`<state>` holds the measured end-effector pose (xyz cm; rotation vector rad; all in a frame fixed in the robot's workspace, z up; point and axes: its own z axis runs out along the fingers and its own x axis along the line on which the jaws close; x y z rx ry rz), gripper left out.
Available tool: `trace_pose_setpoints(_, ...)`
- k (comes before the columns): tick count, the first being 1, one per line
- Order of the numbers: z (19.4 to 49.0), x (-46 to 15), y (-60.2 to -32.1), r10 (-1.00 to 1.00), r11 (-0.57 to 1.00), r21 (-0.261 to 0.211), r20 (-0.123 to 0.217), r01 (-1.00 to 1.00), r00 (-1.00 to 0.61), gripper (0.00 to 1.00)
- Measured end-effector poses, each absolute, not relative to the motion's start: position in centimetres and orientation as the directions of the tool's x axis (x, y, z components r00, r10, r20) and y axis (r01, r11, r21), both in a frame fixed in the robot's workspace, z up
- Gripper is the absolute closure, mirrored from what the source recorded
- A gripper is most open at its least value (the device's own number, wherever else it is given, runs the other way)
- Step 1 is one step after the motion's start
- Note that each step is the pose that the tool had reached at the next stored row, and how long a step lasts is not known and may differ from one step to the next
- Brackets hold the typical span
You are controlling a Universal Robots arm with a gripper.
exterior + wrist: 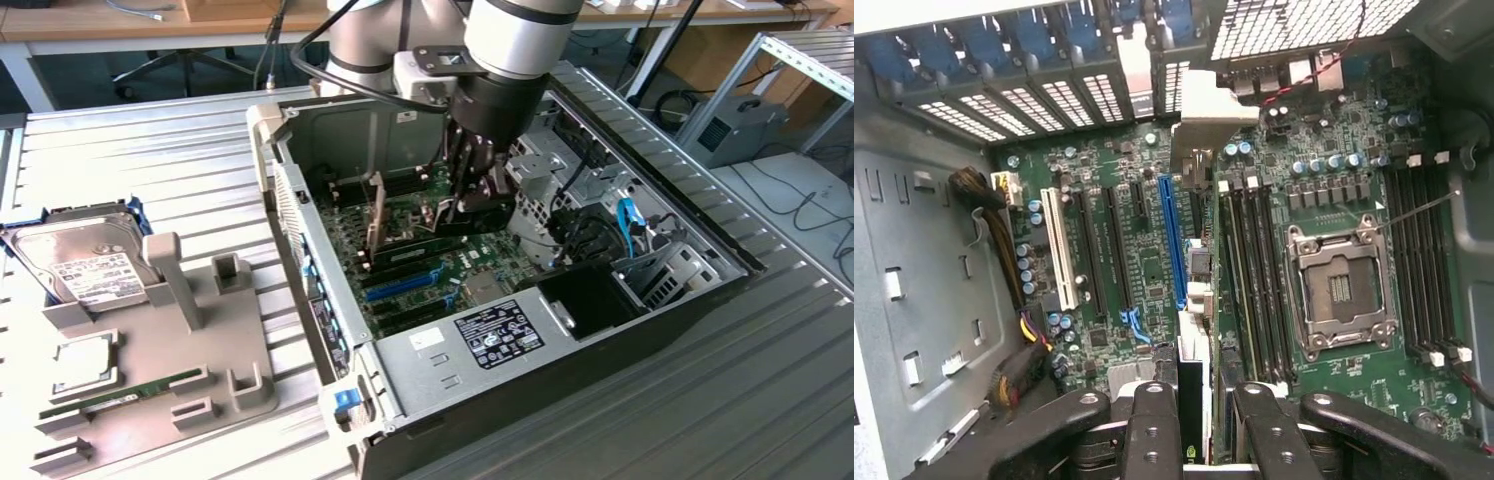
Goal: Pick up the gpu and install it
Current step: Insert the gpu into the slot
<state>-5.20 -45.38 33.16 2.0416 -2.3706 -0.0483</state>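
Black fingers (1154, 430) of the hand (1194, 440) sit nearest the wrist camera, closed part-way on the gpu (1192, 395), which shows edge-on between them as a thin dark card with a sliver of green at its base. So the pick looks done; the step in hand is the install.

Beyond the fingers lies the motherboard (1144, 270): the card hangs over the expansion slots, roughly in line with the blue slot (1172, 235), with the white slot (1059, 260) further to one side. Card appears above the board, not seated, though I can't tell the gap. The card's silver bracket (1219, 115) reaches toward the vented rear slots of the case (914, 330).

Exterior view agrees: hand (470, 205) is down inside the open case (534, 340) on the table (147, 170), gpu (447, 215) upright over the board.

Next move, as I judge it: line the card's edge with the slot and the bracket with the rear opening, then straight press down. Risk is tilt or a missed slot.

Further off, the hard drive (83, 265) and RAM stick (123, 392) sit in the grey tray (160, 400).
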Motion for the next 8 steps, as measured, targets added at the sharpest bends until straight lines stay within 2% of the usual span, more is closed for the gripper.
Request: trace_pose_setpoints(8, 33.16, -5.20, -45.38, -0.993, 0.119, 0.032, -0.011, -0.992, -0.119, 0.74)
